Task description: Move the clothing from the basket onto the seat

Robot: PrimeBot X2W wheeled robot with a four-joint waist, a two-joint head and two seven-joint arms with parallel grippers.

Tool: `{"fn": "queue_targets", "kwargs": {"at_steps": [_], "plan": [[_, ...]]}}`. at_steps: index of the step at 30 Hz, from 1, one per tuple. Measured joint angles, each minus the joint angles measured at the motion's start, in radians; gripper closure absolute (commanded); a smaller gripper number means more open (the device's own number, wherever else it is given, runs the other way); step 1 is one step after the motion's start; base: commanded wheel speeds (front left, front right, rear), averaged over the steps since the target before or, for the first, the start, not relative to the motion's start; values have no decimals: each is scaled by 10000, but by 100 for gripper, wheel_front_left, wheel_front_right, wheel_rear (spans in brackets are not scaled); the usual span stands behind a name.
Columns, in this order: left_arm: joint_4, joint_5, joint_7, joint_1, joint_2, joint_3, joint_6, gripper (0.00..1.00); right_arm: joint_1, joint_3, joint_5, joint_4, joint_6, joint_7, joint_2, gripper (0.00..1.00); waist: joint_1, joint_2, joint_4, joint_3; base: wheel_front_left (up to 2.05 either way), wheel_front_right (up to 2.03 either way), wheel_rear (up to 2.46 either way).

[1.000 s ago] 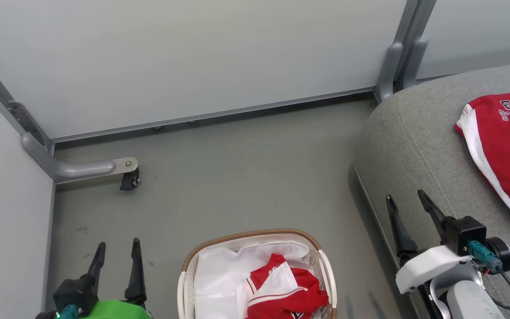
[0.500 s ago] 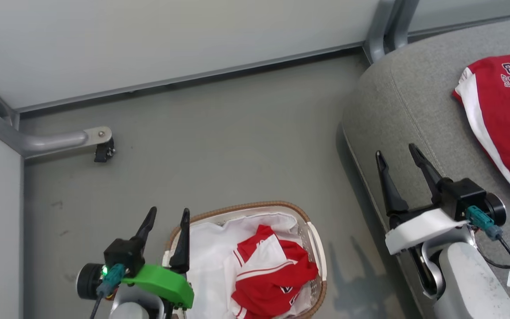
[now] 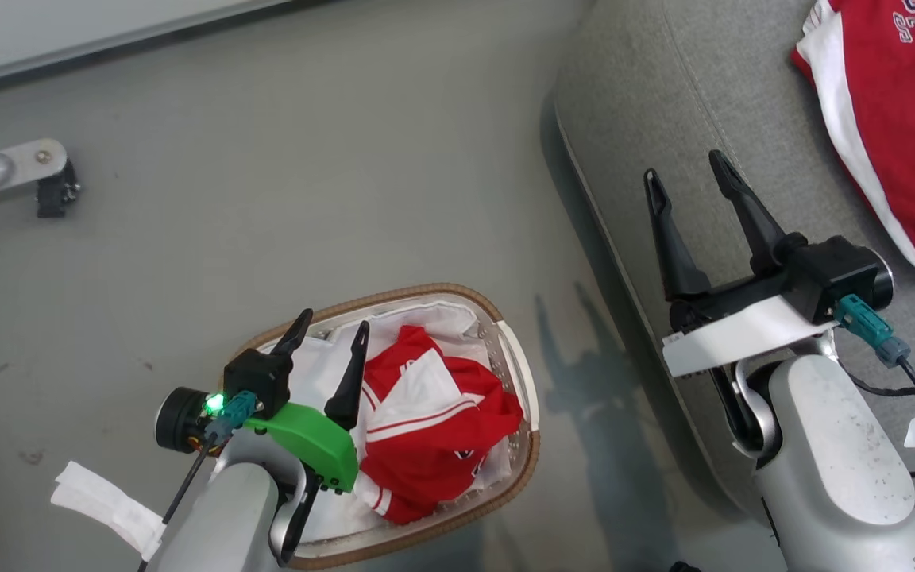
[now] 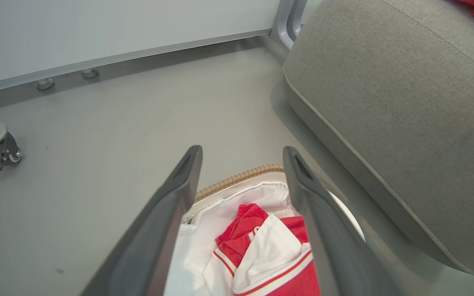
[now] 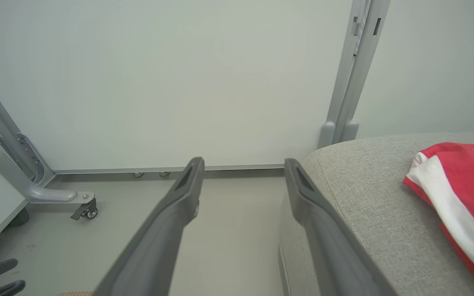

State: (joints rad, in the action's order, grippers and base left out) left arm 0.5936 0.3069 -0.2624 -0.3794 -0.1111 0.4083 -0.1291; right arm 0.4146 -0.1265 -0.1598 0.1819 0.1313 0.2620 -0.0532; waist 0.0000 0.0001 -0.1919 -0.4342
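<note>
A red garment with white stripes (image 3: 434, 445) lies crumpled in the white basket with a brown woven rim (image 3: 457, 295), on a white liner sheet (image 3: 322, 357). My left gripper (image 3: 333, 322) is open over the basket's left part, and the garment (image 4: 261, 246) shows between and below its fingers in the left wrist view. The second red garment (image 3: 886, 119), with dark lettering, lies spread on the grey seat (image 3: 664, 95). My right gripper (image 3: 684, 167) is open and empty over the seat's left edge, apart from that garment (image 5: 467, 185).
The basket stands on grey floor just left of the seat. A metal frame leg with a caster (image 3: 48, 187) is at the far left. Pale partition walls (image 5: 179, 82) and a grey post (image 5: 356, 61) close off the back. A white tag (image 3: 100, 496) hangs by my left forearm.
The head camera has tilted down, shifting the whole picture. My left gripper has moved from the floor left of the basket to over its left part. The right gripper stays open.
</note>
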Motion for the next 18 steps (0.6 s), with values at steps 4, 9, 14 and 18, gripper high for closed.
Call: {"fn": "queue_targets", "kwargs": {"at_steps": [4,9,14,18], "plan": [[447,176,0,-438,-228,487,0,0,316,-146,-380,-357,0,-2,10,0,0,0,-358,-641,0,0,0],[984,487,0,-897,-453,1049,0,0,518,-288,-612,-713,0,-2,10,0,0,0,-762,-1346,0,0,0],[1593,823,0,-1322,-769,2056,0,0,654,-437,-894,-826,0,-2,13,0,1,0,-1164,-1988,0,0,0],[1964,1264,0,-1612,-951,3137,0,0,690,-430,-982,-886,0,-2,13,0,1,0,-1439,-2428,0,0,0]]}}
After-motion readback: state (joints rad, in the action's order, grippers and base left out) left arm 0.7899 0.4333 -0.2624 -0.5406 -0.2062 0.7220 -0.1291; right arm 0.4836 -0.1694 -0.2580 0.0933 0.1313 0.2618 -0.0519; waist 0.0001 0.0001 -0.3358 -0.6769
